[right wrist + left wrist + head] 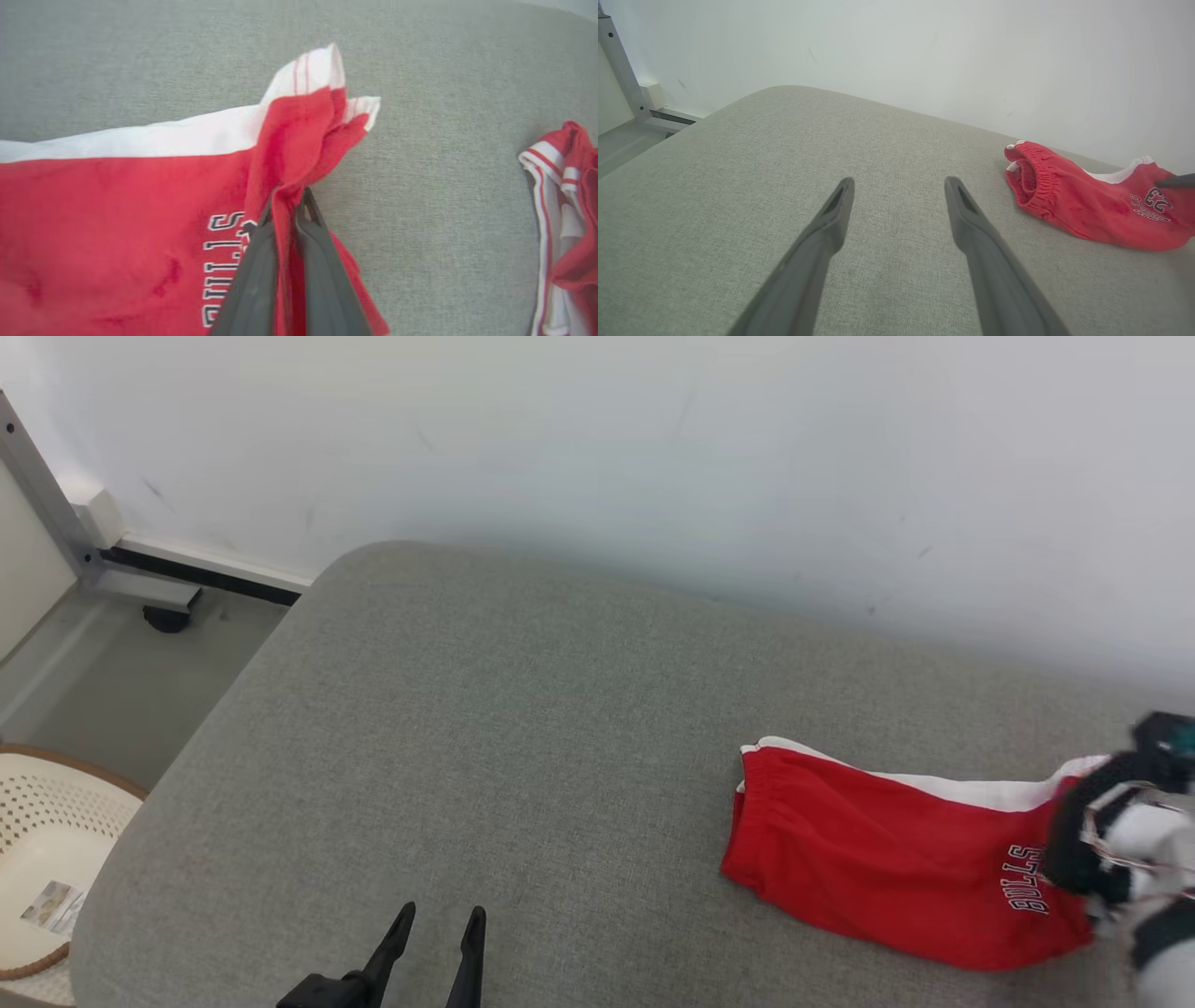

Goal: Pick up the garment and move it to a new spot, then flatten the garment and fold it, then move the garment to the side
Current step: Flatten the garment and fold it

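The grey cushion [467, 709] bears red shorts [887, 859] and another garment [563, 242].

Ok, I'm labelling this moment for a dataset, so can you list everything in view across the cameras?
shorts: one, red with white trim and lettering, on the cushion's right side.
second garment: one, red and white striped, on the cushion, apart from the shorts.
cushion: one, grey fabric, under both garments.
wall: one, white, behind the cushion.
basket: one, cream, perforated, on the floor left of the cushion.
metal frame: one, grey, far left by the wall.
left claw: one, dark, open, over bare cushion.
right claw: one, dark, shut on the shorts' hem.
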{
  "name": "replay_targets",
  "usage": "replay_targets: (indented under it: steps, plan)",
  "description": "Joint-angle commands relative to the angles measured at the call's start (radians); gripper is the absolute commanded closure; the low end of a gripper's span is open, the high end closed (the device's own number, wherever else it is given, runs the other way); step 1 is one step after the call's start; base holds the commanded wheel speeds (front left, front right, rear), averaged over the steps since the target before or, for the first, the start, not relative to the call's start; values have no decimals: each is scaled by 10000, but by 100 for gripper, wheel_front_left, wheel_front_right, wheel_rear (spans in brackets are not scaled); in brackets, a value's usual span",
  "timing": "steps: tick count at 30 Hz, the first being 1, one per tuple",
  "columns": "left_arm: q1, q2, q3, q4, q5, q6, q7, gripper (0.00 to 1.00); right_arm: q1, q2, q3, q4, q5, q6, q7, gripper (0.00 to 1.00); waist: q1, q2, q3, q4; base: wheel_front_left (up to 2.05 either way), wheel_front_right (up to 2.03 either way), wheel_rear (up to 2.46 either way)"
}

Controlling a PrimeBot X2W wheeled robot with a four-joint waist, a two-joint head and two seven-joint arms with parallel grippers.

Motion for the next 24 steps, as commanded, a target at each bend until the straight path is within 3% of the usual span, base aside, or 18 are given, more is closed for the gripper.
replay_targets:
  steps: [1, 9, 16, 24]
  plan:
    - [182, 64, 46, -9, -68, 57, -34, 0, -188, 423, 87, -151, 287, -21, 108, 100, 0, -1, -183, -63, 0, 0, 0]
    - [170, 67, 22, 62, -173, -9, -60, 0, -145, 1888, 1705, -1424, 1713, -21, 969, 100, 0, -1, -418, 151, 0, 0, 0]
    - [51, 18, -37, 157, -219, -71, -83, 0, 535, 2324, 2838, -2439, 2940, -21, 1636, 100, 0, -1, -345, 754, 0, 0, 0]
    - [-17, 18, -70, 272, -250, -156, -142, 0, 982, 2364, 3024, -2805, 3307, -21, 1617, 100, 0, -1, -302, 1224, 0, 0, 0]
